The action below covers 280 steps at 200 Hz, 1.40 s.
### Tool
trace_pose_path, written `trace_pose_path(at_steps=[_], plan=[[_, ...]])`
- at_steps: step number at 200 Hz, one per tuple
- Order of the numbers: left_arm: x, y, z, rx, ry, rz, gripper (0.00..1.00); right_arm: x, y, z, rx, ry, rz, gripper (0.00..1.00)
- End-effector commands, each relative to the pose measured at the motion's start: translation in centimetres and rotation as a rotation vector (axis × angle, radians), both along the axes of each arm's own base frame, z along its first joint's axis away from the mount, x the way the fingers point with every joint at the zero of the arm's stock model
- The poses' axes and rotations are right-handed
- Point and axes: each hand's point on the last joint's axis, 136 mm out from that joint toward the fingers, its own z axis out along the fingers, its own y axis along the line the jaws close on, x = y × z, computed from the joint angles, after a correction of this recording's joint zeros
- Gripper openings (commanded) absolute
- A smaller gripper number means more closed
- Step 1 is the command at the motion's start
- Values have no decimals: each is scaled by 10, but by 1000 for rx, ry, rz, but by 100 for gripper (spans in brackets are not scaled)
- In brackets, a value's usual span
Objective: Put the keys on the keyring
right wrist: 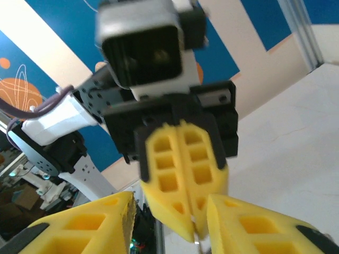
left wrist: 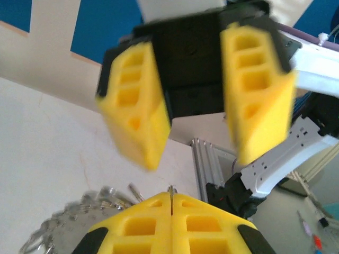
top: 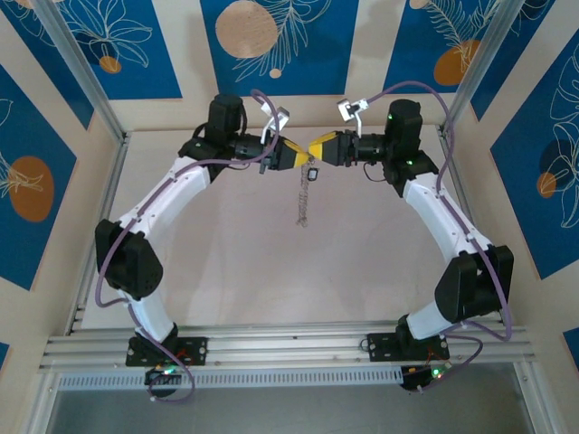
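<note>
Above the middle of the table my two grippers meet tip to tip. My left gripper (top: 294, 154) is shut, and a thin metal edge of the keyring sticks up between its fingertips (left wrist: 171, 197). The keyring (top: 302, 203) hangs from them as a silvery beaded strand, and its bumpy edge (left wrist: 69, 219) shows at the lower left of the left wrist view. The keys (top: 313, 174), a small dark tag, dangle just below the grippers beside the strand. My right gripper (top: 318, 147) is open, its yellow fingers (left wrist: 135, 114) spread on either side of the left gripper's closed tips (right wrist: 193, 230).
The pale table (top: 226, 262) lies below the hanging strand. An aluminium rail (top: 289, 348) runs along the near edge between the arm bases. Blue patterned panels (top: 276, 41) and frame posts (top: 86, 77) close off the back and sides.
</note>
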Motion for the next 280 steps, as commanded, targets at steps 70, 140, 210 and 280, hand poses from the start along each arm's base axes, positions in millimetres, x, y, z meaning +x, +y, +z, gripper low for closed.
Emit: trace_pose_path(at_steps=[70,140,210,280], plan=[[-6,2,63,-221,-115,35,0,-3,-39,-15,66,-59,-289,50],[-12,4,74,-255,-112,23,0,-27,-21,-38,20,-102,-250,50],[-18,6,75,-266,-108,2,0,-27,-15,-37,-43,-163,-325,50],[-17,5,73,-266,-96,-6,0,-17,-11,-29,-78,-217,-361,50]])
